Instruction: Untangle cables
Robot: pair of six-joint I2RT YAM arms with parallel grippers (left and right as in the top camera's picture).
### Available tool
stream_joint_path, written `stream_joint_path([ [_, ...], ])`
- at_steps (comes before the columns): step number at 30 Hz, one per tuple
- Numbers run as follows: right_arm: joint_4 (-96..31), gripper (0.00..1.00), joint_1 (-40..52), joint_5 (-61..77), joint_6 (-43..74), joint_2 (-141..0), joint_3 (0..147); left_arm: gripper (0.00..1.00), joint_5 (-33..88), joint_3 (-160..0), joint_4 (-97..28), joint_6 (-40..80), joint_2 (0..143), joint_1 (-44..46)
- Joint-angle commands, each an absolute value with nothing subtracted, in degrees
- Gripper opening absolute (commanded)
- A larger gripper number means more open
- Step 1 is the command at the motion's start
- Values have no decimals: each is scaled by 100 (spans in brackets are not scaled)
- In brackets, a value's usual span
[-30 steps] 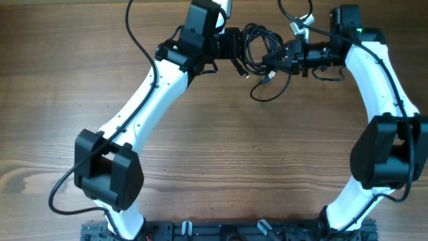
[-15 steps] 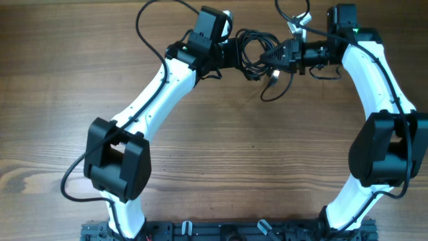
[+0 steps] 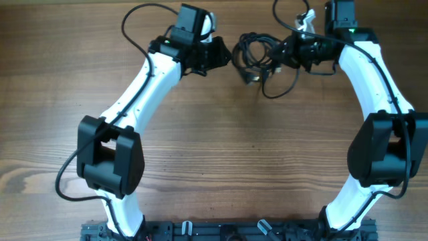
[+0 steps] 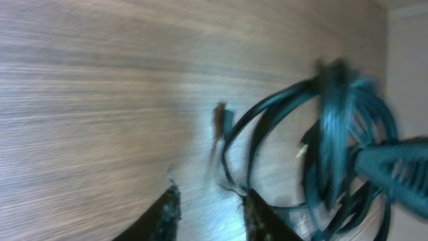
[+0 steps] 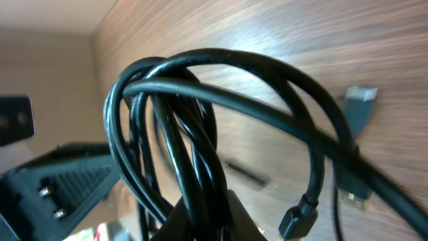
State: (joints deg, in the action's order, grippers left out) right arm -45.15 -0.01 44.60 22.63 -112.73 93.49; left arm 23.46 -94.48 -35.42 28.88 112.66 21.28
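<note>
Since the right claw [image 3: 282, 53] grips the cables [image 3: 253, 53] from their right side, the overhead view shows the bundle between the two arms at the far side of the table [image 3: 214, 154]. The left claw [image 3: 224, 57] sits just beside the bundle on its left, not touching it. One slack loop [image 3: 279, 87] sags toward the near side.

From the left wrist, the left claw stands partly open with bare wood between its fingers [image 4: 170, 211] and nothing held. The cables lie ahead and off to the right of the picture (badly blurred, so single strands cannot be told apart).

From the right wrist, several strands run down together into the shut jaws at the bottom edge, the coil arching above them. A plug [image 5: 361, 107] hangs free on the right.

My judgement is that the left claw is the free one and the nearer to the loose side. The coil lies straight ahead of it, toward the right claw, so its reach would go along the line between the claws.
</note>
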Motion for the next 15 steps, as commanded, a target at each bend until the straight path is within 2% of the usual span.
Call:
stream_joint_path([
  [1,-4458,4,-73,4244,2482,-11229,9406,47,2528,-9472,-3809,2877,11218,2056],
  [6,-4403,4,-73,4694,2567,-11229,9406,49,2530,-9472,-3997,2880,11218,2064],
  [15,-4036,4,-73,6541,2724,-11229,9406,48,2530,-9472,-3736,2877,11229,2429],
])
